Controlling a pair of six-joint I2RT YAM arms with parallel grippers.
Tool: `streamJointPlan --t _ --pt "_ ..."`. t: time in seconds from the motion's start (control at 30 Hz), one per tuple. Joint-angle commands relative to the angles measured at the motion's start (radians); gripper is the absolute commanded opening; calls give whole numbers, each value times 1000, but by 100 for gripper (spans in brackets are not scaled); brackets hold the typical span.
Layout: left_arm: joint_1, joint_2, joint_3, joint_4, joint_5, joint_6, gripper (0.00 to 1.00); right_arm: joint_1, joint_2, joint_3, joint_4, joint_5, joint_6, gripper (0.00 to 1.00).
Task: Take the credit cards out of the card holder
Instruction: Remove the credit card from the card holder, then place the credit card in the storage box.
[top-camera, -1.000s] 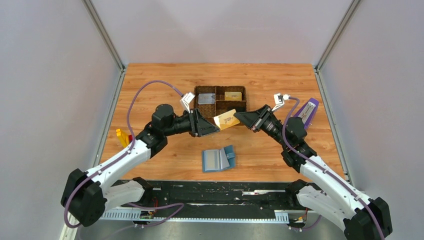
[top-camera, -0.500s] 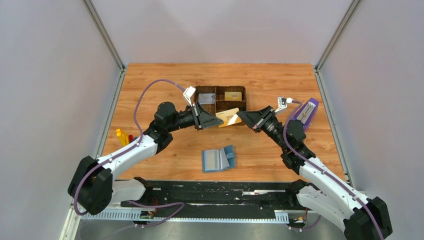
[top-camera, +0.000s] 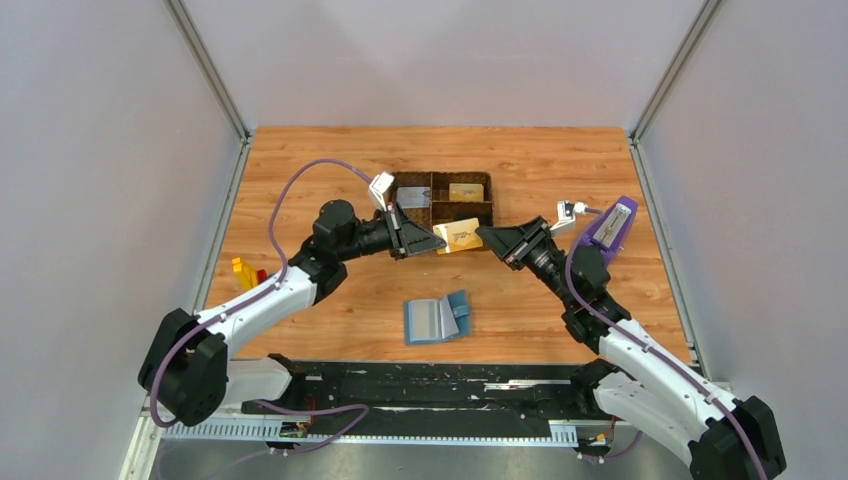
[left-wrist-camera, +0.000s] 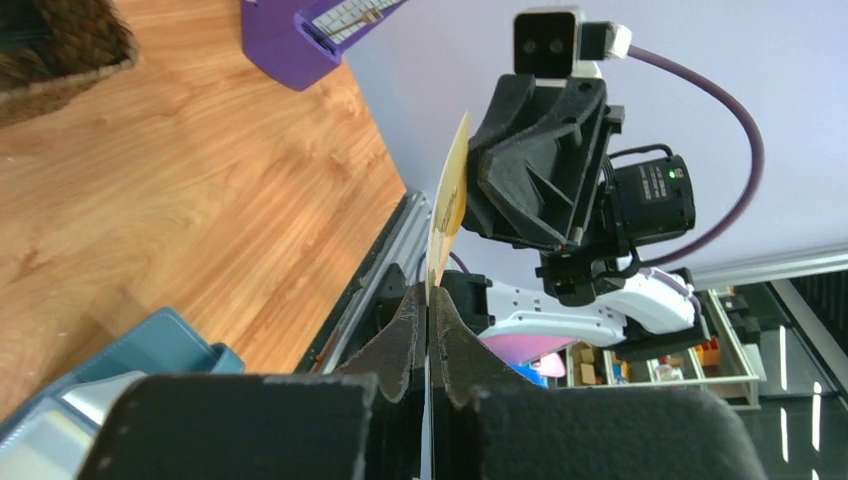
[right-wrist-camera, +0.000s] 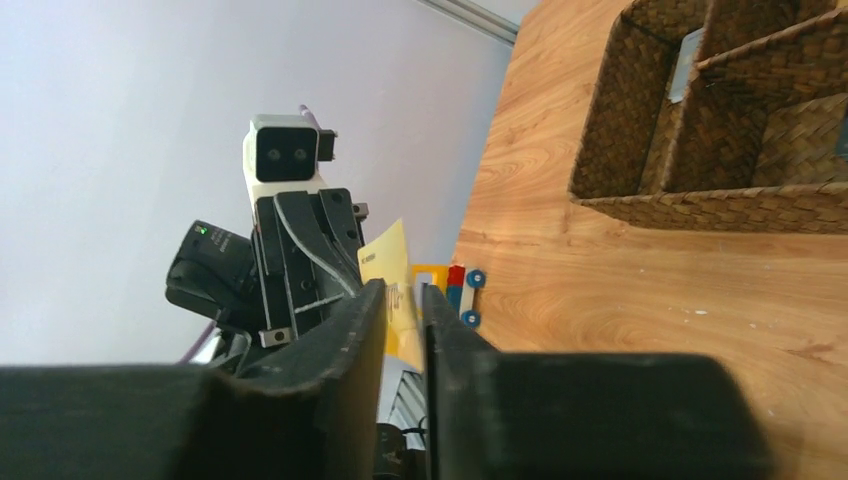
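Note:
A gold-yellow credit card (top-camera: 458, 236) hangs in the air in front of the tray, between my two grippers. My left gripper (top-camera: 440, 243) is shut on the card's left end; in the left wrist view the card (left-wrist-camera: 447, 210) stands edge-on out of the closed left gripper (left-wrist-camera: 428, 300). My right gripper (top-camera: 480, 234) is at the card's other end. In the right wrist view the right gripper (right-wrist-camera: 404, 295) stands slightly open around the card (right-wrist-camera: 392, 270), with a gap on one side. The blue card holder (top-camera: 437, 318) lies open on the table below.
The brown woven tray (top-camera: 432, 190) behind the grippers holds a silver card (top-camera: 412, 197) and a gold card (top-camera: 466, 191). A purple metronome (top-camera: 615, 225) stands at the right. Yellow and red toy blocks (top-camera: 246, 273) lie at the left, by the left arm.
My left gripper has moved right onto the card's left end and shut on it. The right gripper's jaws, shut on the card before, have parted a little.

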Motion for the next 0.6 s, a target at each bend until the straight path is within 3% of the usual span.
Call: streamJointPlan --t 0.0,0.13,0.23,0.37,0.57 --pt "33 50 96 -103 3 92 0 -3 -37 15 28 -13 -99 26" --pt "45 109 195 -252 14 204 0 -4 -75 68 -116 -15 -208 59" --pt "49 167 279 -402 3 308 0 -3 -93 108 -195 -55 -272 72" --pt "55 302 440 -566 -24 394 0 -4 -119 153 -270 -108 -332 97" --pt "64 481 600 -650 -46 435 0 -4 -160 216 -400 -127 -413 100"
